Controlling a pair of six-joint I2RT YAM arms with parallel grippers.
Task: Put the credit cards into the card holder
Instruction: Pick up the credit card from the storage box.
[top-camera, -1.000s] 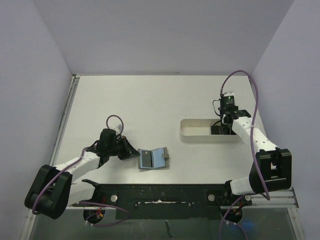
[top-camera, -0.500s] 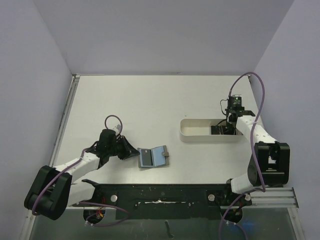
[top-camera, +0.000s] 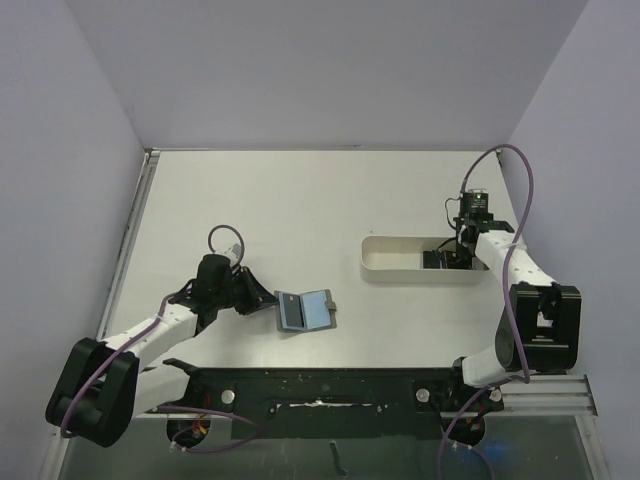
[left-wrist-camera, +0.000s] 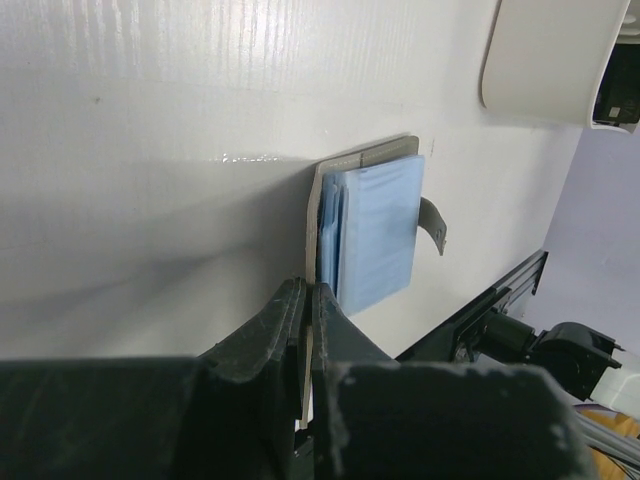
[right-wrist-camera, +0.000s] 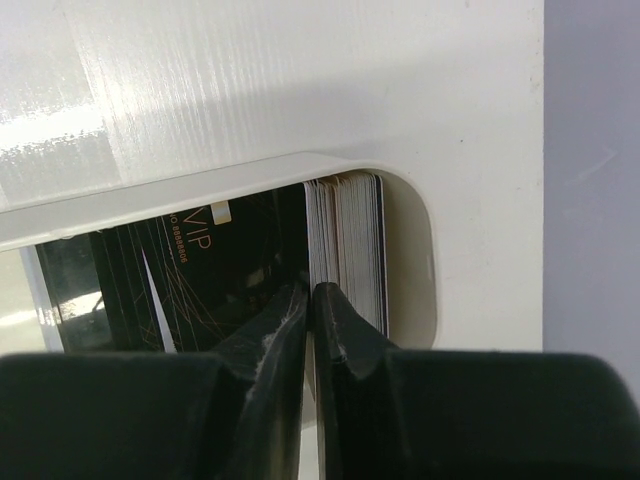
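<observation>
So the card holder (top-camera: 307, 311) is lying open on the tabletop (top-camera: 280, 210), near side, a bit left of center, with the light blue lining facing up. The left gripper (top-camera: 268, 302) comes in low from the left and sits right at the holder's left edge. In the wrist view the fingers (left-wrist-camera: 285, 320) are squeezed together and the grey-olive edge of the card holder (left-wrist-camera: 375, 225) runs down between them, so it looks clamped on that edge. The little strap tab (left-wrist-camera: 432, 222) sticks out on the far side from the gripper. Over on the right, all the credit cards (top-camera: 433, 259) but one, already in the holder, are in the right end of the white tray (top-camera: 385, 262), well apart from the holder. The right gripper (top-camera: 455, 255) is dipped into that end. Up close its tips (right-wrist-camera: 312, 292) are pressed nearly together, right against a bunch of credit cards (right-wrist-camera: 350, 240) standing on edge by the tray wall (right-wrist-camera: 410, 260), with a black card marked VIP (right-wrist-camera: 200, 265) lying just left. Can't tell if a card is actually pinched.
</observation>
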